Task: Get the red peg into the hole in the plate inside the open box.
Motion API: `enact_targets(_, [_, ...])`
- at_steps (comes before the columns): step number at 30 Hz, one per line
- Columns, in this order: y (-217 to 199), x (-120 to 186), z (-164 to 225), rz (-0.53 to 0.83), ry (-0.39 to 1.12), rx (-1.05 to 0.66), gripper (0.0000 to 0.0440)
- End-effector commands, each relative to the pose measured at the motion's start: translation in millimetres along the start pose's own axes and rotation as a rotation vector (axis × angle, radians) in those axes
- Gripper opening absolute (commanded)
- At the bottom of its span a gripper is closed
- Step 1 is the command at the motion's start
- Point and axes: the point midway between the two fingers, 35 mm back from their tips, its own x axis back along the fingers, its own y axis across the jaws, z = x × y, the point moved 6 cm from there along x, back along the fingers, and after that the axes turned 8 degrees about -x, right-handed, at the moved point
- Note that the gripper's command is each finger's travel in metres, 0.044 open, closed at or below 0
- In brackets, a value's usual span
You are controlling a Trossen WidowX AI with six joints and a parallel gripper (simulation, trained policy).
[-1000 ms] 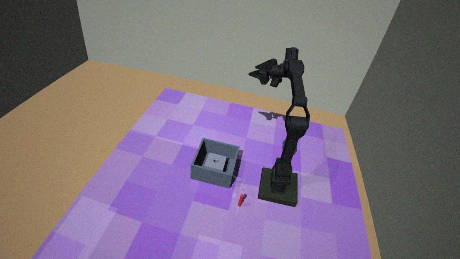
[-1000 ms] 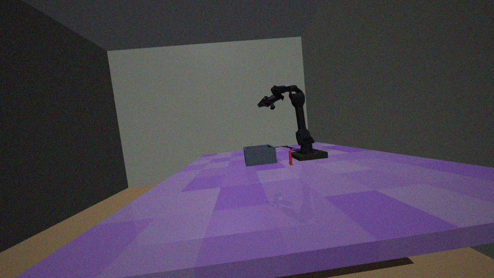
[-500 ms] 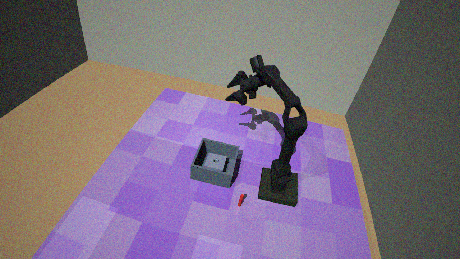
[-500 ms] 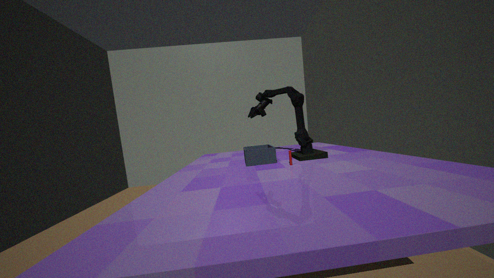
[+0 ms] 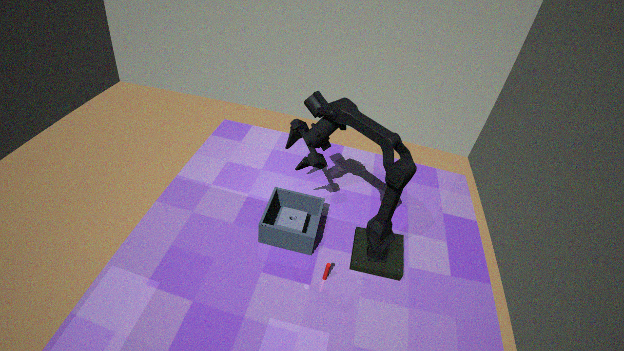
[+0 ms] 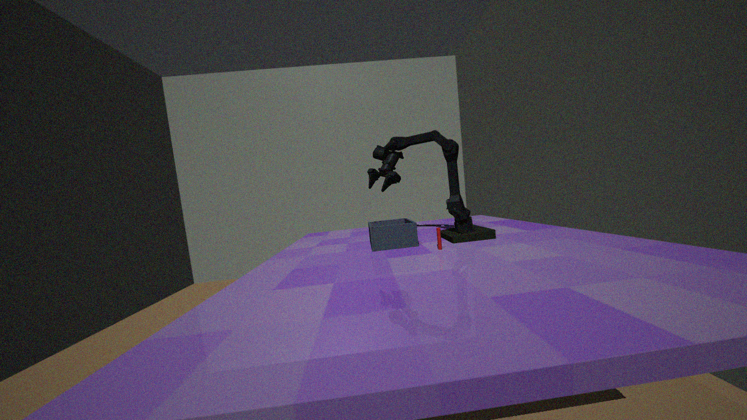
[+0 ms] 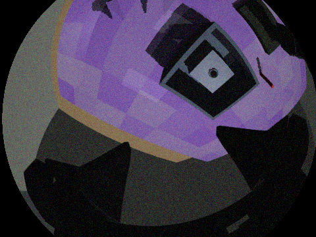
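1. Got box (image 5: 285, 239) (image 6: 393, 235) (image 7: 236, 101) on table (image 5: 218, 305) (image 6: 313, 365) (image 7: 115, 82), left of arm base (image 5: 360, 244) (image 6: 482, 234) (image 7: 260, 33) in top and exterior views
2. Got plate (image 5: 299, 224) (image 7: 212, 85) in box, at bottom, with hole (image 5: 292, 217) (image 7: 213, 73) near plate's middle
3. Got peg (image 5: 326, 271) (image 6: 439, 238) (image 7: 272, 86) standing on table, outside box, apart from box and base
4. In top view, see peg before box and to its right, left of base
5. In exterior view, see peg between box and base, nearer base
6. Got gripper (image 5: 291, 158) (image 6: 376, 189) (image 7: 175, 139) above table, higher than box rim, apart from box and peg

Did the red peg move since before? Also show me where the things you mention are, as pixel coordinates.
No, the red peg (image 5: 326, 271) (image 6: 439, 238) (image 7: 272, 85) still stands between the open box (image 5: 285, 239) (image 6: 393, 234) (image 7: 188, 101) and the arm's base (image 5: 358, 263) (image 6: 482, 234).
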Motion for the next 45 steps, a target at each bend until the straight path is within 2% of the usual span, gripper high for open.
enact_targets(1, [-17.8, -11.1, 5.6, 0.055, -0.044, 0.088, 0.044])
enact_targets(12, [-80.7, -40.0, 26.4, 0.25, -0.155, 0.409, 0.044])
enact_targets(23, [-149.6, -55.4, 34.5, 0.446, -0.252, 0.733, 0.044])
enact_targets(36, [-233.4, -65.2, 23.3, 0.656, -0.362, 1.107, 0.044])
enact_targets(45, [-281.9, -74.9, 6.9, 0.741, -0.411, 1.316, 0.044])
